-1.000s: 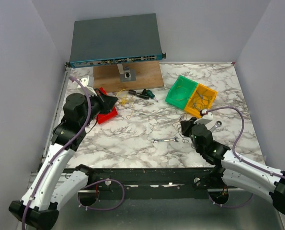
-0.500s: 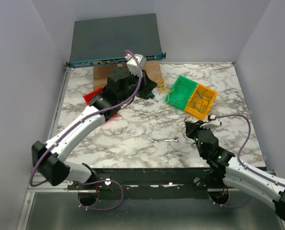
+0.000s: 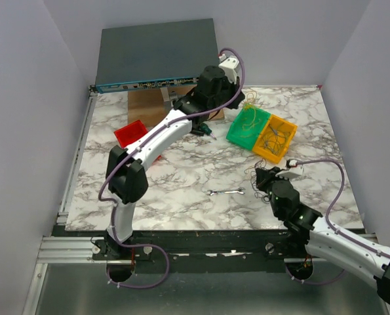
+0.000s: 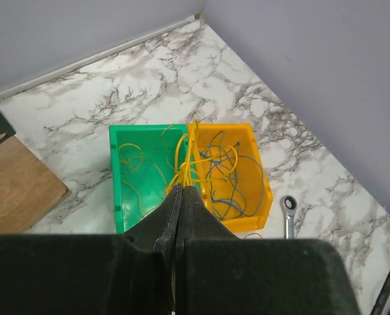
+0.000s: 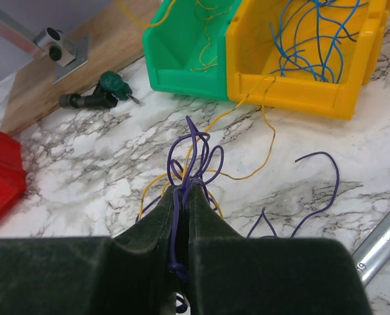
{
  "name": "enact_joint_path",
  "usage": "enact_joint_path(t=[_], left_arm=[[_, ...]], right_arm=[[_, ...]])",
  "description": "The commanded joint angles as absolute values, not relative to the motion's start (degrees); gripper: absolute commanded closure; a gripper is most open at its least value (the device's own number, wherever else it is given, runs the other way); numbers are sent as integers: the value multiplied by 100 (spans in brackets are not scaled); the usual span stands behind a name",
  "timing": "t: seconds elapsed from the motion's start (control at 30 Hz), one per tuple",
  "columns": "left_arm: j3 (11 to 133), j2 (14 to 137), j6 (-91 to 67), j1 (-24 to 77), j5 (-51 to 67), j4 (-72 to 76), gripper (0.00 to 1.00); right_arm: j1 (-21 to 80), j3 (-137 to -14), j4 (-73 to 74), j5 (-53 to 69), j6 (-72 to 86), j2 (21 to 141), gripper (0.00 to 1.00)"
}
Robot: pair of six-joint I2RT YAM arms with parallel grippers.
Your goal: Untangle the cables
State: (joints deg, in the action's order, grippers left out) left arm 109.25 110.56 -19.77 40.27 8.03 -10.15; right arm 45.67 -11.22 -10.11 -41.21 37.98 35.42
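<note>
In the right wrist view the red bin (image 5: 1, 172) is cut off at the left edge, and a silver metal bar (image 5: 380, 245) runs out of the lower right corner. From above, the tips of the left end effector (image 4: 181, 194) are lost behind its own wrist, and the cables (image 3: 248, 119) show only as hair-fine scribbles.

The cables sit on the right half of the surface (image 3: 181, 170). Yellow strands (image 4: 141, 159) loop in the green bin (image 4: 115, 184). Blue strands (image 4: 222, 176) coil in the yellow bin (image 4: 250, 197), which touches the green one. Purple strands (image 5: 196, 152), with one yellow wire among them, lie loose on the marble just in front of the bins.

The left arm reaches across to the far side. Its end effector hangs by the back left corner of the green bin, pinched tight on a hank of yellow strands that hang from its tips. The right end effector (image 5: 181, 191) is low over the surface near the front right, clamped on the purple strands.
</note>
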Motion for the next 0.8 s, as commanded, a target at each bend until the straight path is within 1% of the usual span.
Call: enact_joint_path(t=[0.0,0.13,0.33,0.37,0.4,0.43,0.47,0.5,0.57,0.63,0.7,0.77], left_arm=[[11923,11916,-1767,4060,774,-1487,100],[12561,12550,-1790,4036,578,-1766,100],[12585,12924,-1954,4024,734,-1866,100],[12590,12962,-1968,4018,853,-1934,98],[12614,12998,-1928,4009,1152,-2029,91],[12667,13015,-1910,4008,1331,-2178,80],[12675,13001,-1968,4013,1300,-2352,70],[12602,12930,-2015,4006,1218,-2441,63],[12105,12583,-2007,4013,1160,-2317,55],[11484,12084,-2006,4010,1180,-1991,50],[10925,11490,-2021,4010,1144,-1779,48],[10313,10833,-2021,4008,1114,-1546,45]], right_arm=[[4572,-1133,-1005,-4347,3899,3663,99],[4571,-1118,-982,-4377,3894,3584,99],[4576,-1071,-989,-4415,3894,3458,99],[4571,-1072,-990,-4404,3898,3471,99],[4578,-1074,-986,-4408,3894,3481,99],[4570,-1093,-986,-4407,3885,3503,99],[4570,-1121,-989,-4416,3859,3523,99],[4572,-1181,-980,-4470,3838,3561,99],[4573,-1538,-809,-4495,3780,3705,99],[4570,-2090,-300,-4416,3831,3967,99],[4570,-2648,-14,-4209,3852,4234,99],[4572,-3136,291,-3713,3625,4473,99]])
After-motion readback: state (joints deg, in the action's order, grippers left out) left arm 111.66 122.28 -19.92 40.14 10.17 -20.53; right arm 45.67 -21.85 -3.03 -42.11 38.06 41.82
